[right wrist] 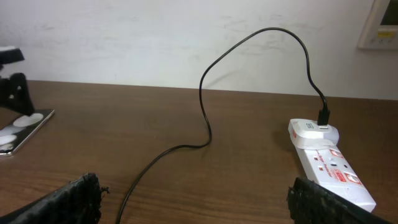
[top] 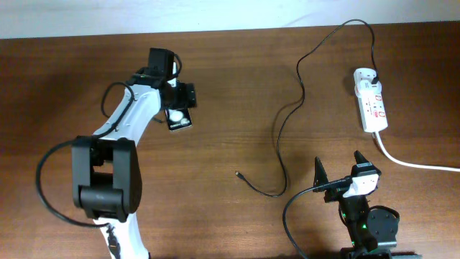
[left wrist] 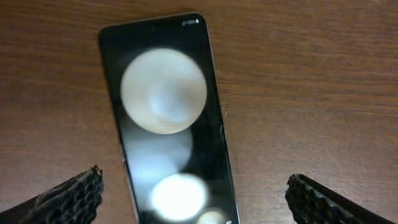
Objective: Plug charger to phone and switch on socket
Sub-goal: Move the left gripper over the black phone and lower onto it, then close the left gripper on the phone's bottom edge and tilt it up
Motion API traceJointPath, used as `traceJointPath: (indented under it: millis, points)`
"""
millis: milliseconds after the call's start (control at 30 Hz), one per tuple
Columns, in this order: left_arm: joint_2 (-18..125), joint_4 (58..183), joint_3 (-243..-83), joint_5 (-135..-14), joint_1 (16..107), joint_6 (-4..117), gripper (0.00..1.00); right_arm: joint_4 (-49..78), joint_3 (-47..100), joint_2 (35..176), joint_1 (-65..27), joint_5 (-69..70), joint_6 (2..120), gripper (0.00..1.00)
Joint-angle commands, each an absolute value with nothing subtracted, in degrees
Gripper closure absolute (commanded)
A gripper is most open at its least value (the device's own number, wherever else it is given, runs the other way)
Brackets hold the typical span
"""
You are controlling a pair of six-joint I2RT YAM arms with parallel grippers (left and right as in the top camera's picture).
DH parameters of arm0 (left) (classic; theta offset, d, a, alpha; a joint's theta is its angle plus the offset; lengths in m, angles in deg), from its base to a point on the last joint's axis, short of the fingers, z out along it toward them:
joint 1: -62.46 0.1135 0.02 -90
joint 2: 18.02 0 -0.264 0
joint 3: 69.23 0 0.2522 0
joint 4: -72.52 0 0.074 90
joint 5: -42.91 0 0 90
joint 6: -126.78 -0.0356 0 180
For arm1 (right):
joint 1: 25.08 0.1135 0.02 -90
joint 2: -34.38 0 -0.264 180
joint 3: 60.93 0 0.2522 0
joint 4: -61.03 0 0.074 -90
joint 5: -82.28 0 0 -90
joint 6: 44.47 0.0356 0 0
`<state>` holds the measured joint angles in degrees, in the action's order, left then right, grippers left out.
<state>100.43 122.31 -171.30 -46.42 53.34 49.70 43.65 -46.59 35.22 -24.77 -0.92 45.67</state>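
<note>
Phone [top: 178,119] is lying flat on the bench [top: 237,79], with the left hand [top: 180,97] over its near end, fingers spread wide either side and gripping nothing. Right hand [top: 338,162] is splayed apart too, holding nothing. Charger [top: 287,115] is plugged into the socket [top: 372,108], and its loose tip lies mid-bench, well apart from the phone.

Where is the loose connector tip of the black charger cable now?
In the overhead view the connector tip lies on the table near the middle, left of the right gripper and far from the phone.
</note>
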Motion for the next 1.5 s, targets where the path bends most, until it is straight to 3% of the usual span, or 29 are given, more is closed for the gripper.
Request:
traceJointPath:
  millis: [0, 700, 767, 867, 1033, 1167, 1467]
  points:
    - [106.3, 121.9, -171.9, -45.3, 53.3, 49.6, 0.01, 43.4, -46.9, 34.8, -25.0, -0.4, 45.8, 0.01]
    - [108.5, 124.8, -171.9, -45.8, 53.3, 55.4, 0.01, 43.4, -46.9, 34.8, -25.0, -0.4, 45.8, 0.01]
    - [108.5, 125.0, -171.9, -45.8, 53.3, 55.4, 0.07, 43.4, -46.9, 34.8, -25.0, -0.4, 45.8, 0.01]
    - [108.5, 125.7, -171.9, -45.8, 53.3, 55.4, 0.25, 43.4, -46.9, 34.8, -25.0, -0.4, 45.8, 0.01]
    - [108.5, 127.6, -171.9, -45.8, 53.3, 55.4, 0.37, 43.4, -46.9, 34.8, -25.0, -0.4, 45.8, 0.01]
    - [108.5, 132.0, -171.9, -45.9, 53.3, 55.4, 0.43, 43.4, -46.9, 34.8, -25.0, -0.4, 45.8, 0.01]
    - [108.5, 152.3, -171.9, -49.9, 53.3, 55.4, 0.36, 43.4, -46.9, 34.8, -25.0, -0.4, 45.8, 0.01]
